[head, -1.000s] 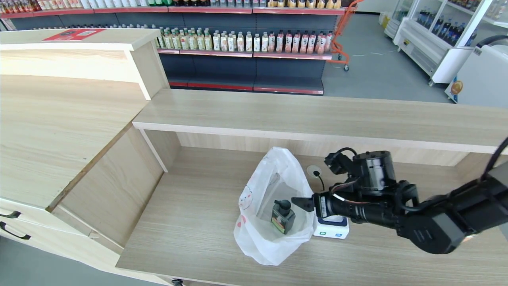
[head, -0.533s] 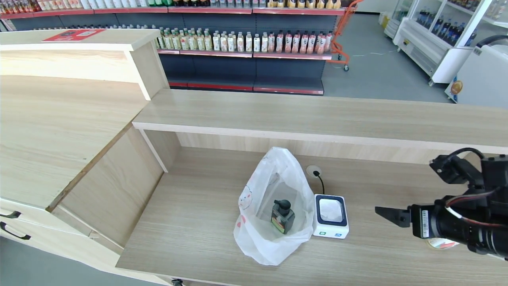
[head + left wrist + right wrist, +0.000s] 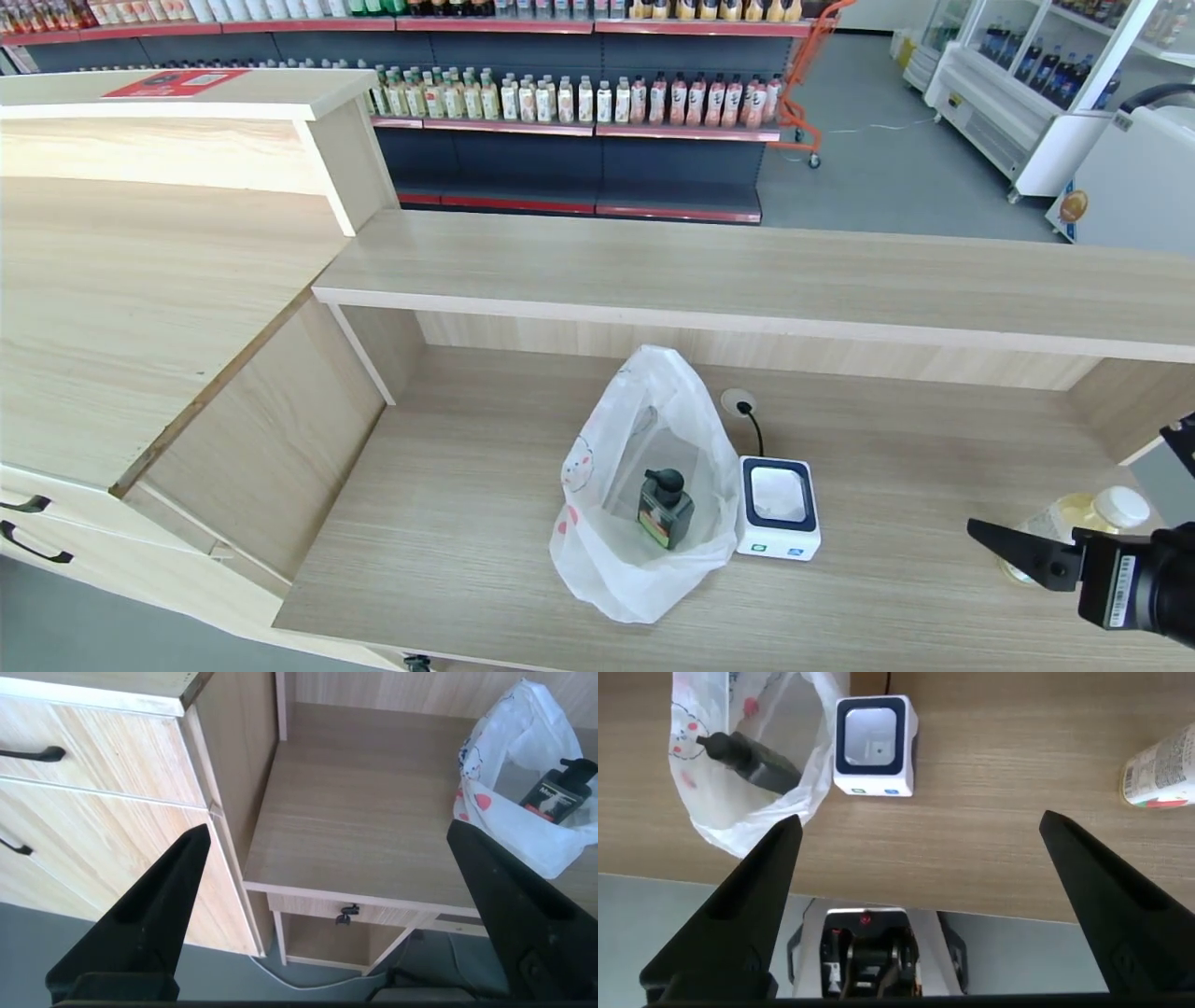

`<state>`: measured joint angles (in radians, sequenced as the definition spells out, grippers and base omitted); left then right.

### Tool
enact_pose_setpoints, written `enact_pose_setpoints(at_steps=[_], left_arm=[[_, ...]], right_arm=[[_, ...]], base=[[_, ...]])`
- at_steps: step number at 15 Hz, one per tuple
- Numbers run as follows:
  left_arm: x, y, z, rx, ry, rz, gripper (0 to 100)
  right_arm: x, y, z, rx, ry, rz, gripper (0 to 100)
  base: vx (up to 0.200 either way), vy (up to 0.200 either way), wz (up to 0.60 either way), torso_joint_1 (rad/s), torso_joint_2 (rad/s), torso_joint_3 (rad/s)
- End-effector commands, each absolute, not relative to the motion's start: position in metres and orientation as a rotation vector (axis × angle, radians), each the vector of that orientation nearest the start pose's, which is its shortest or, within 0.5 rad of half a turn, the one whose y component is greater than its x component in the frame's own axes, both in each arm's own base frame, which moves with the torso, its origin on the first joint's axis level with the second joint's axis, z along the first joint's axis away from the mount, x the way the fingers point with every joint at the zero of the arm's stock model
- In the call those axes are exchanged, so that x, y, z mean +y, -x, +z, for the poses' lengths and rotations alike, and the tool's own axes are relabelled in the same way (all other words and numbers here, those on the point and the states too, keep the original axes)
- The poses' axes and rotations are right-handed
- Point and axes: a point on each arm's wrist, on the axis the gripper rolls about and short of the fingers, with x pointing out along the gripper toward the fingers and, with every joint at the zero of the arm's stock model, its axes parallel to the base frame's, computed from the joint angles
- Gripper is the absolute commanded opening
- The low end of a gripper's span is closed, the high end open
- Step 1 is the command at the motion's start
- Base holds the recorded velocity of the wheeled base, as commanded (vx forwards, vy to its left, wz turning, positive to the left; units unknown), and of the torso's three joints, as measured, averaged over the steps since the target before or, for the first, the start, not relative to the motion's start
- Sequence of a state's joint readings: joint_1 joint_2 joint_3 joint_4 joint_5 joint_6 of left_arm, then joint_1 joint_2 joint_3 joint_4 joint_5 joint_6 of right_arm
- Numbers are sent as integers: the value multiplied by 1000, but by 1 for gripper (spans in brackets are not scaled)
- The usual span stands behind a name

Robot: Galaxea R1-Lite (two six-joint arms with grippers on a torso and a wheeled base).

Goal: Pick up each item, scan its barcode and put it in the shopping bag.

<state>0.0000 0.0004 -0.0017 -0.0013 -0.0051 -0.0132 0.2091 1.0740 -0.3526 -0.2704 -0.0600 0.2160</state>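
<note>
1 item's already in the shopping bag [image 3: 597,560], a dark pump bottle [image 3: 665,509]. So what matters now is the clear bottle [image 3: 1074,515] with the white cap, at about 4 o'clock in the head view and well apart from the scanner [image 3: 780,509], off at its 3 o'clock. It looks to be standing upright on the counter [image 3: 887,597], long axis in the head view roughly 8 to 2 o'clock, cap at the 2 o'clock end. Right gripper [image 3: 920,819] is spread wide with nothing in it. Its visible finger [image 3: 1022,553] points toward 10 o'clock and crosses the bottle's lower end, so the bottle sits beside the gripper at its 1 o'clock, not between the fingers. Left gripper [image 3: 329,829] is spread wide and empty too, off the counter's 9 o'clock end by the drawers [image 3: 93,812]. My guess: right arm is way nearer, and it'd have to swing round to straddle the bottle.
</note>
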Motion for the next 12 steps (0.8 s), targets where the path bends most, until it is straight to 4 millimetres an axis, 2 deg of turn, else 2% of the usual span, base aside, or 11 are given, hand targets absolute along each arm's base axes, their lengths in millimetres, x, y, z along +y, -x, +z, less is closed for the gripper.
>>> enact_pose_setpoints(at_steps=[1,4,7,9,10,12], left_arm=[[0,23,76,-3,14,-5,100],[0,23,76,-3,14,-5,100],[0,23,76,-3,14,-5,100],[0,23,76,-3,9,-5,100],[0,23,76,-3,11,-6,100],[0,23,76,-3,11,-5,100]], right_arm=[[24,-131,165,447,-172,82,100],[18,-138,167,478,-219,15,100],[15,-136,168,523,-251,-18,100],[15,-133,167,544,-254,-23,100],[15,-128,167,552,-254,-23,100],[14,-125,168,552,-254,-21,100]], base=[[0,-200,0,2,7,2],[0,-200,0,-2,1,2],[0,-200,0,2,1,2],[-200,-200,0,2,5,-7],[0,0,0,0,0,0],[-200,0,0,-2,5,0]])
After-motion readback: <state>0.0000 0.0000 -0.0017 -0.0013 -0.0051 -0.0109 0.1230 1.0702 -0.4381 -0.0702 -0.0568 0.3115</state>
